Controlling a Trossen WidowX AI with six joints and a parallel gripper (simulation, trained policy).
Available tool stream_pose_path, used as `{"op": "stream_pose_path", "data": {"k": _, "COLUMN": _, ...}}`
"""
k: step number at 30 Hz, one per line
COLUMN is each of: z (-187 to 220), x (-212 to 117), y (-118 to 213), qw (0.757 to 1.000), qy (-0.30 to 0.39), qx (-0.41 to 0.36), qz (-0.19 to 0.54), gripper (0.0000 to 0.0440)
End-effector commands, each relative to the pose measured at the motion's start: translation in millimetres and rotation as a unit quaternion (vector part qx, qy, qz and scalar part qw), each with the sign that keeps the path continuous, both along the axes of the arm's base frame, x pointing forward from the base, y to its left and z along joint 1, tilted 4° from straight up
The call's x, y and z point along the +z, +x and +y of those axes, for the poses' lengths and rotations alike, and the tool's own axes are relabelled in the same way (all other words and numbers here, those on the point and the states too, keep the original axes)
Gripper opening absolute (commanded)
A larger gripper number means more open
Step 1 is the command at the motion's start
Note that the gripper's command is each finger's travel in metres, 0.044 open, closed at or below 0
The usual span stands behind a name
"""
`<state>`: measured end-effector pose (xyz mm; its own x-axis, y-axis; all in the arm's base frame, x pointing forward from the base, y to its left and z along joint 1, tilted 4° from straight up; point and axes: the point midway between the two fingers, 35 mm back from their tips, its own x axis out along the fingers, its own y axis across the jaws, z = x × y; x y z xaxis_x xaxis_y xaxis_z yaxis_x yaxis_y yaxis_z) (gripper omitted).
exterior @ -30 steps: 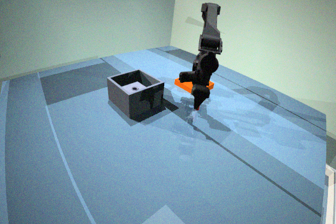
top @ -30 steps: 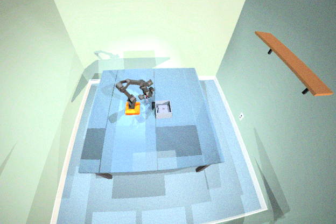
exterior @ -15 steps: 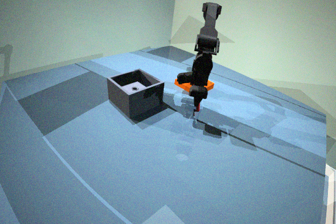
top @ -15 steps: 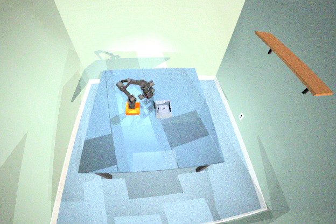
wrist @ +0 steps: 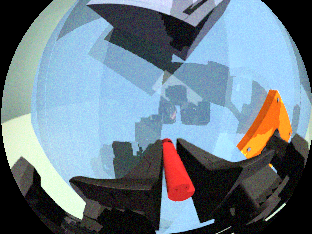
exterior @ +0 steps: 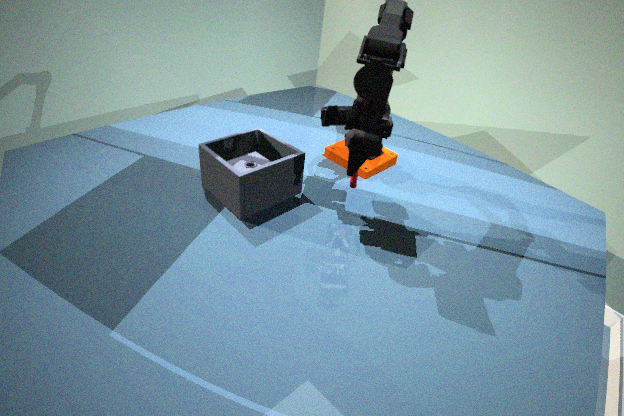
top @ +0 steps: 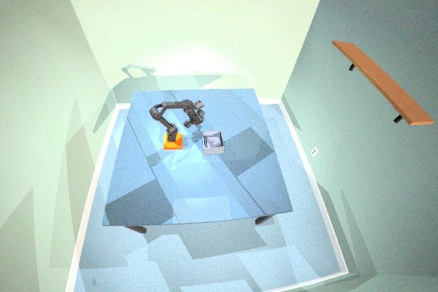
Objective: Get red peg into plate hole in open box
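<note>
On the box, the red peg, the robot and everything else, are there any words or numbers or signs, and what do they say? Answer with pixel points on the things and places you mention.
There are none that I can read.
The open box (top: 213,151) (exterior: 269,188) (wrist: 150,25): no writing shows.
The red peg (exterior: 353,181) (wrist: 177,172): no letters or numbers show.
The orange base (top: 173,146) (exterior: 383,166) (wrist: 265,122): small round dots, not words.
The arm (top: 173,105) (exterior: 390,28): too dark and blurred to tell.

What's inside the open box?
At the bottom of the open box there's a pale plate with a small dark hole. No peg shows in that hole. The box's near walls hide part of the bottom, so I can't see what's there.
</note>
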<state>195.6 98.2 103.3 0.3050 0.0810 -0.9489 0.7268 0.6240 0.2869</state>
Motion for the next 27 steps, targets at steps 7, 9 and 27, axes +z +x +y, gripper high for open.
{"op": "stream_pose_path", "data": {"k": 7, "z": -26.6, "x": 45.7, "y": 25.7, "qw": 0.998, "qy": -0.033, "qx": -0.009, "qz": -0.048, "gripper": 0.0000}}
{"op": "stream_pose_path", "data": {"k": 9, "z": -33.8, "x": 50.4, "y": 31.6, "qw": 0.998, "qy": -0.039, "qx": -0.016, "qz": -0.053, "gripper": 0.0000}}
{"op": "stream_pose_path", "data": {"k": 27, "z": -95.0, "x": 61.7, "y": 72.2, "qw": 0.991, "qy": -0.076, "qx": -0.086, "qz": -0.068, "gripper": 0.0000}}
